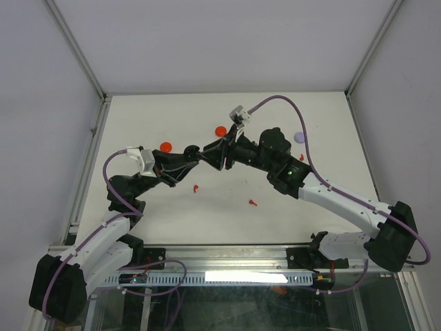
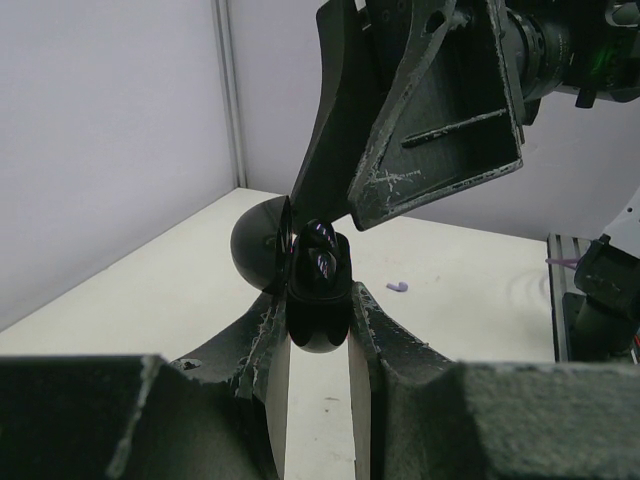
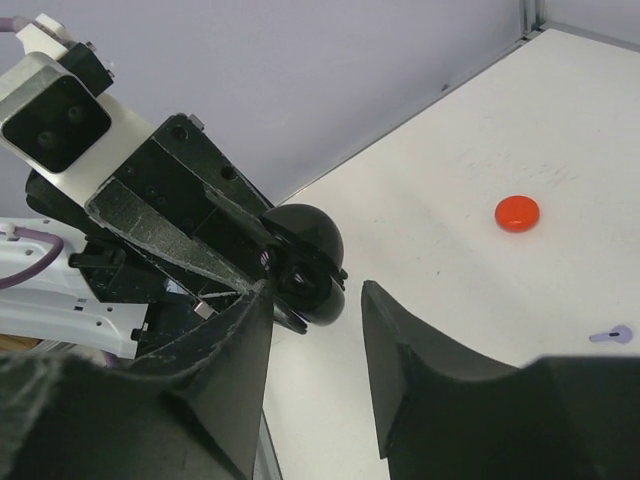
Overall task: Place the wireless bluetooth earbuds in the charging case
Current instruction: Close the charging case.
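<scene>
My left gripper [image 2: 318, 312] is shut on a round black charging case [image 2: 318, 322], held above the table with its lid [image 2: 256, 246] swung open to the left. Glossy black shapes [image 2: 322, 258] sit in the case's mouth; I cannot tell if they are earbuds. My right gripper [image 3: 318, 296] is open, its fingers [image 2: 430, 120] just above the case [image 3: 312, 262] and holding nothing. The two grippers [image 1: 209, 152] [image 1: 224, 157] meet tip to tip at mid table. Red earbuds [image 1: 196, 187] [image 1: 253, 203] [image 1: 302, 158] and a lavender earbud [image 2: 397, 287] [image 3: 611, 334] lie loose on the table.
Two red discs [image 1: 165, 147] [image 1: 220, 130] lie on the white table [image 1: 143, 229], the second also in the right wrist view [image 3: 517, 213]. A lavender disc [image 1: 299, 137] sits at the back right. Grey walls with metal frame posts bound the table.
</scene>
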You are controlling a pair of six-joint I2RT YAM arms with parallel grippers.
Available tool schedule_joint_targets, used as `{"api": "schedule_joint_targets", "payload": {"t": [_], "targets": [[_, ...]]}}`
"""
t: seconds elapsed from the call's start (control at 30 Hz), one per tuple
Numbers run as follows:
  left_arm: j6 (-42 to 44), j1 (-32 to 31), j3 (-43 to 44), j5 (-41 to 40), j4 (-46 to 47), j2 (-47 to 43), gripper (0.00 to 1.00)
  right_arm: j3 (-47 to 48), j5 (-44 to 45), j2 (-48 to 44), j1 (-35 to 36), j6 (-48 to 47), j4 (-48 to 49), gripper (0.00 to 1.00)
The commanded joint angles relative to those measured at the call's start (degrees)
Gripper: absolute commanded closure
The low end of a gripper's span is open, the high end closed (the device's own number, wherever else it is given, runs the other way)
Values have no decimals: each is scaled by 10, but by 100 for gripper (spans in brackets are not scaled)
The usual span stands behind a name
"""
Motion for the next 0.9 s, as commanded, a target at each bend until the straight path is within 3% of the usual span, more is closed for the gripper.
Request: {"api": "schedule_joint_targets", "payload": {"t": [0.0, 0.3, 0.87], "targets": [[-3, 3, 5, 4, 40, -7, 100, 47, 9, -27, -2, -34, -33, 55], [-11, 3, 12, 36, 45, 4, 100, 130, -88, -3, -12, -76, -145, 30], [-34, 3, 18, 84, 71, 25, 100, 173, -192, 72, -17, -55, -172, 25]]}}
